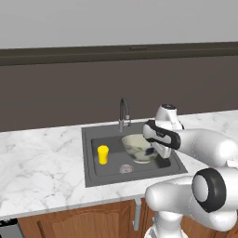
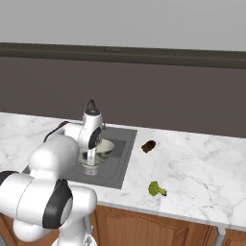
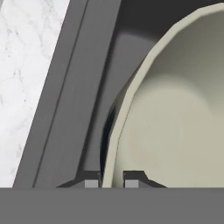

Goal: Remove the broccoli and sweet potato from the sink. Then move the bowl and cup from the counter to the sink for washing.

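Note:
The grey-green bowl (image 1: 137, 146) with its cream inside (image 3: 175, 131) is within the sink (image 1: 93, 139), at the basin's right half. My gripper (image 3: 111, 183) is shut on the bowl's right rim, one fingertip inside the wall and one outside. The hand reaches down from the right side of the sink (image 2: 120, 158). The yellow cup (image 1: 102, 154) stands upright on the sink floor, left of the bowl. On the counter (image 2: 202, 163) right of the sink lie the dark brown sweet potato (image 2: 149, 145) and, nearer the front edge, the green broccoli (image 2: 155, 189).
The dark grey faucet (image 1: 123, 114) arches over the back rim of the sink, just behind the bowl. The round drain (image 1: 126, 168) sits at the front of the basin. Brown cabinet doors (image 2: 144, 226) run below the counter, and a dark wall rises behind it.

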Controlling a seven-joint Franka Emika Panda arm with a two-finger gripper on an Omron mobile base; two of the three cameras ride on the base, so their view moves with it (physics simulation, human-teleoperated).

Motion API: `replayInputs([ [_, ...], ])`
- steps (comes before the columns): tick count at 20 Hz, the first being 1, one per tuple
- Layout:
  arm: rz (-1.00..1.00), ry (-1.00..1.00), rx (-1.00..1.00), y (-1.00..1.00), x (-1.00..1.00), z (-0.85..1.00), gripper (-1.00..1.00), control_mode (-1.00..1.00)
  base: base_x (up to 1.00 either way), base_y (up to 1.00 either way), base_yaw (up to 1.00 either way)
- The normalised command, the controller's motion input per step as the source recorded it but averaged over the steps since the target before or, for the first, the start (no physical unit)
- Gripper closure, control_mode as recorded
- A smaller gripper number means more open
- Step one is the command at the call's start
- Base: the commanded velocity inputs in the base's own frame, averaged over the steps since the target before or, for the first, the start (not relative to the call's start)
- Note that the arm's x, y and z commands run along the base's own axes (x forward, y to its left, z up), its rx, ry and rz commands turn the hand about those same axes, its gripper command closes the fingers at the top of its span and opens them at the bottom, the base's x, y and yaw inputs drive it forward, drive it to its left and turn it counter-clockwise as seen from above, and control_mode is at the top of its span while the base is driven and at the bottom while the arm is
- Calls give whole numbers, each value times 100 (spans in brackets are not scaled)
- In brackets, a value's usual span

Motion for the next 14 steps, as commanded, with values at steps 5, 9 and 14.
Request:
replayInputs([
  [5,0,0,0,0,13,-17,100,-100,0,0,0],
  [9,1,0,0,0,16,-13,100,-100,0,0,0],
  [14,3,0,0,0,14,-14,100,-100,0,0,0],
])
